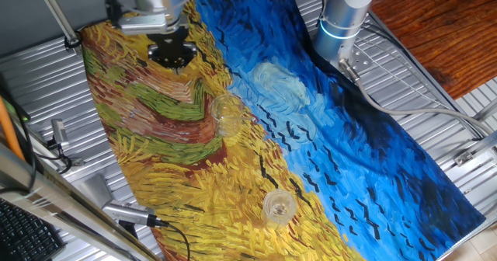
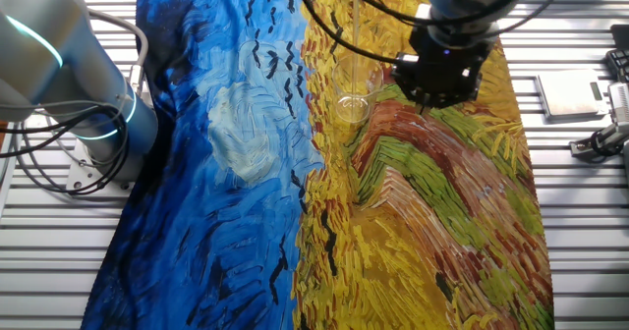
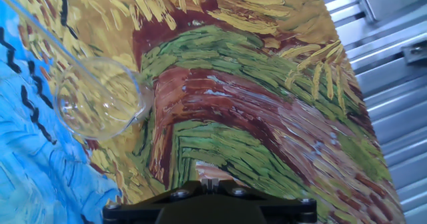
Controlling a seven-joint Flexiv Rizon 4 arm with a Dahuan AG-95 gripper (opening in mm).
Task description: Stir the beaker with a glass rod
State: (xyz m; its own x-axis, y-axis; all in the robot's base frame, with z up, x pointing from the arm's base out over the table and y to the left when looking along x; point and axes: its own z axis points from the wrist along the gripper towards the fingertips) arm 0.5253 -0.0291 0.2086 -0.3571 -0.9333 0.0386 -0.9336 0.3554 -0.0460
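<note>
The beaker [image 1: 225,115] is a small clear glass standing on the painted cloth [image 1: 178,168] near its middle. It also shows in the other fixed view [image 2: 354,105] and at the left of the hand view [image 3: 100,107]. The glass rod [image 3: 47,36] is a thin clear stick that leans out of the beaker toward the upper left. My gripper [image 1: 172,55] hangs over the yellow part of the cloth, to one side of the beaker and apart from it [image 2: 432,96]. Its fingers [image 3: 211,183] look closed together with nothing between them.
A second glass vessel with a bright whitish rim [image 1: 278,207] stands on the cloth nearer the front edge. Another arm's silver base [image 1: 342,20] stands at the cloth's blue side [image 2: 88,104]. Cables and metal fittings [image 2: 600,134] lie on the slatted table.
</note>
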